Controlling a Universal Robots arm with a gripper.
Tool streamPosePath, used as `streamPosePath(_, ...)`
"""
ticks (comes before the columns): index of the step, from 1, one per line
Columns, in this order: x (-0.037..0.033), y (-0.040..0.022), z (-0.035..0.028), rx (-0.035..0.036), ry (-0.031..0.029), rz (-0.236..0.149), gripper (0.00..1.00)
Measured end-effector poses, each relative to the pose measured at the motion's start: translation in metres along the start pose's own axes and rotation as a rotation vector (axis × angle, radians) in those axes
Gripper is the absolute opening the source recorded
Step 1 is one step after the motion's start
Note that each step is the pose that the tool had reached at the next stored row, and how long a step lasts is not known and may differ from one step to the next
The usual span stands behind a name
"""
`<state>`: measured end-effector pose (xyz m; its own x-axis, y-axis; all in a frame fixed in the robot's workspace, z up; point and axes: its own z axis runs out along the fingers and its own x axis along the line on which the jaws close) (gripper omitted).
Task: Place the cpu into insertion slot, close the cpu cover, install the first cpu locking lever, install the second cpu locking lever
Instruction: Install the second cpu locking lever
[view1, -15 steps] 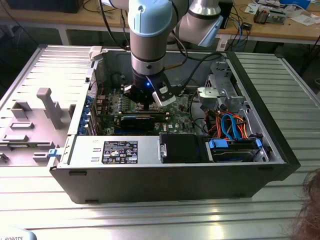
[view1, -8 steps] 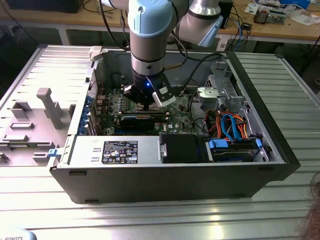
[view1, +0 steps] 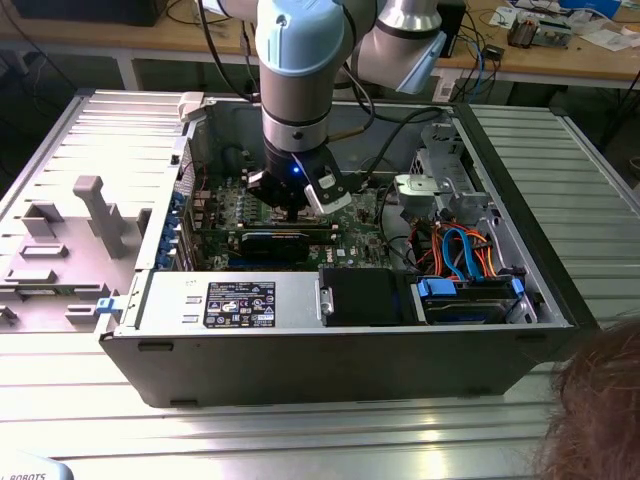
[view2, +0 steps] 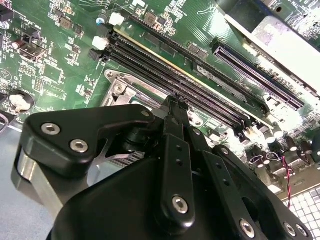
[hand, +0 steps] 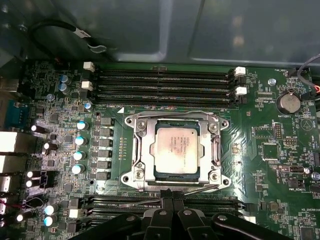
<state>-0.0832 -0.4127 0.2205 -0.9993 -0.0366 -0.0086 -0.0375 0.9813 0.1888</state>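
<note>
- Nearest the lens in the first wrist view, the pincer (hand: 170, 207) hangs with its black fingers pressed together and nothing between them.
- Just beyond its tips lies the slot (hand: 177, 148), with the cpu (hand: 176, 147) already seated flat in it, print facing up.
- Cover (hand: 142, 150) looks lowered, its silver frame ringing the chip; I cannot tell whether either lever is latched.
- Being square, the chip has no long axis; its edges run parallel to the memory slots (hand: 162, 85) beyond.
- Seen in the exterior view, the pincer (view1: 297, 205) stands over the board (view1: 235, 195) inside the case (view1: 330, 350), on the ribbed worktop (view1: 300, 430).
</note>
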Motion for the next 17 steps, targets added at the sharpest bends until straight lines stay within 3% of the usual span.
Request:
streamPosePath(10, 0.0017, 0.0004, 0.0011, -0.0004, -0.0001, 0.000, 0.11)
streamPosePath(14, 0.0085, 0.0003, 0.0029, -0.0039, -0.0001, 0.000, 0.11)
streamPosePath(17, 0.0185, 0.0001, 0.0062, -0.0136, -0.0003, -0.001, 0.11)
